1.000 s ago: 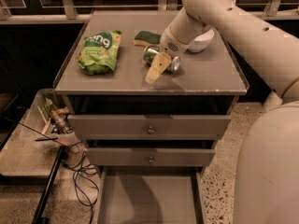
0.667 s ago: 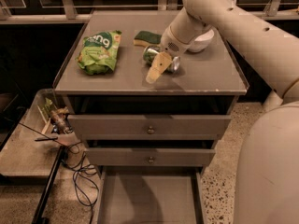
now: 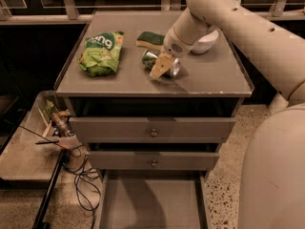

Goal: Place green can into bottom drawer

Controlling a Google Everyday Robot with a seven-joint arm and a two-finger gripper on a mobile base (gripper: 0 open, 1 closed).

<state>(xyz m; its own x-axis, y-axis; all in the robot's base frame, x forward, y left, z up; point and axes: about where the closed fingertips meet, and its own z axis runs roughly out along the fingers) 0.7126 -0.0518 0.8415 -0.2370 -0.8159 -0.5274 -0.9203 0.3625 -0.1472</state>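
Observation:
The green can (image 3: 148, 59) lies on its side on the grey cabinet top (image 3: 214, 75), near the middle, with its silver end pointing right. My gripper (image 3: 160, 68) is down on the can, covering its middle, at the end of the cream arm that reaches in from the upper right. The bottom drawer (image 3: 152, 199) is pulled out towards the camera at the bottom of the view, and its flat grey floor is bare.
A crinkled green snack bag (image 3: 101, 51) lies left of the can. A green-topped sponge (image 3: 150, 38) and a white bowl (image 3: 207, 43) sit behind it. Two upper drawers with knobs (image 3: 153, 133) are slightly ajar. A low cluttered cart (image 3: 52, 123) and cables (image 3: 81, 175) are at the left.

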